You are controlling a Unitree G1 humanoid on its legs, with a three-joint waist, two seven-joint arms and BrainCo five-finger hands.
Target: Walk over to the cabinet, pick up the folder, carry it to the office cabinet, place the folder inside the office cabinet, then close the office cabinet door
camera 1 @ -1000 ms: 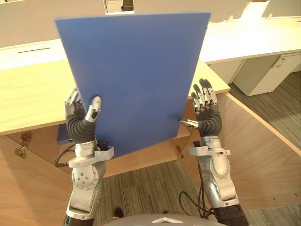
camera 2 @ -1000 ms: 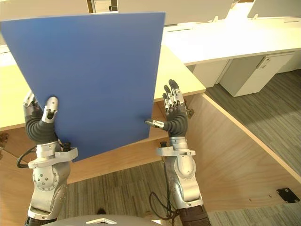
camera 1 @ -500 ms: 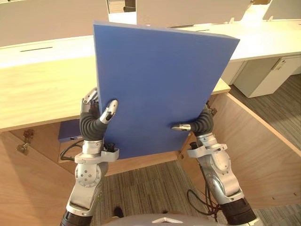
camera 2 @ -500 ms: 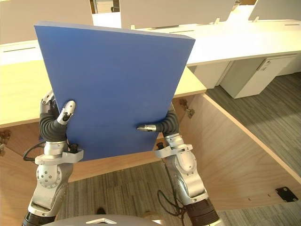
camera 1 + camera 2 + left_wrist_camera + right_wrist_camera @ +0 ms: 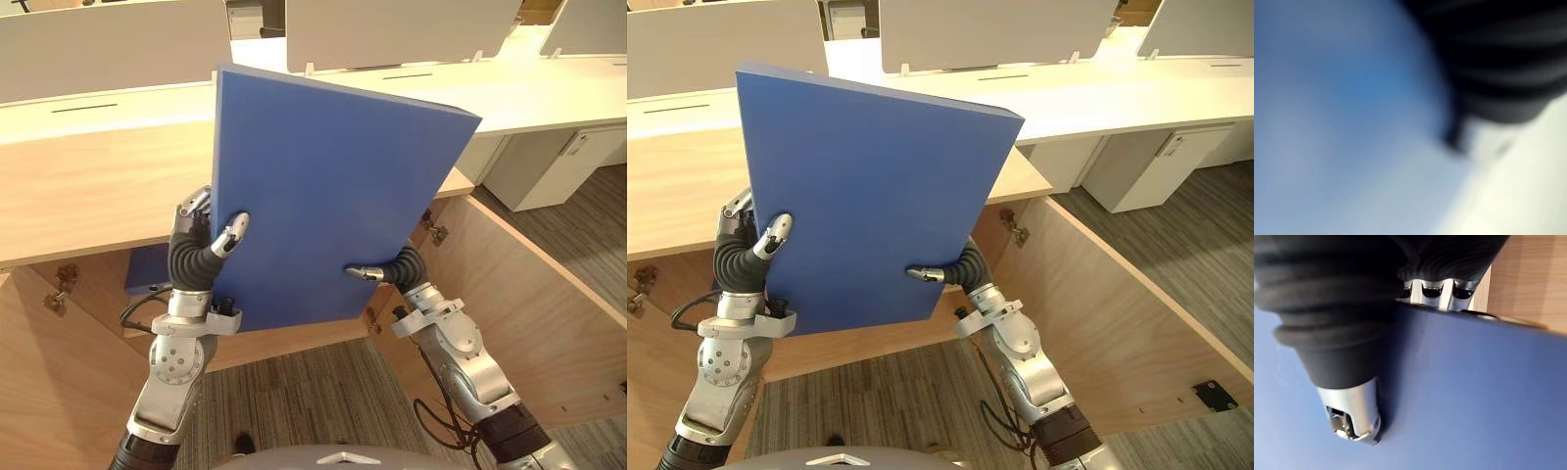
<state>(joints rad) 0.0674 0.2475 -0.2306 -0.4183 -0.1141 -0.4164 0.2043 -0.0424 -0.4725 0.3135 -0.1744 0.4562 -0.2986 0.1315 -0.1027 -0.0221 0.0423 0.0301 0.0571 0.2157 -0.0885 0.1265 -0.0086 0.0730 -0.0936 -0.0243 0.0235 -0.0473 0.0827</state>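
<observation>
I hold a large blue folder [image 5: 323,196] upright in front of me, above the wooden cabinet's open front. My left hand [image 5: 196,257] is shut on its lower left edge, thumb on the near face. My right hand [image 5: 397,269] is shut on the lower right edge. In the right wrist view its thumb [image 5: 1354,411] presses the blue face [image 5: 1474,396] and its fingers [image 5: 1435,289] curl behind the edge. In the left wrist view the blue folder [image 5: 1327,122] lies close against the hand.
The wooden cabinet top [image 5: 88,196] runs behind the folder. Its right door [image 5: 529,313] stands swung open toward me. Another blue folder [image 5: 147,269] lies inside the cabinet at the left. White desks [image 5: 549,88] and a white drawer unit [image 5: 549,166] stand behind.
My right hand, open beside the folder a second ago, has closed on its right edge. The folder has turned and come lower and to the right.
</observation>
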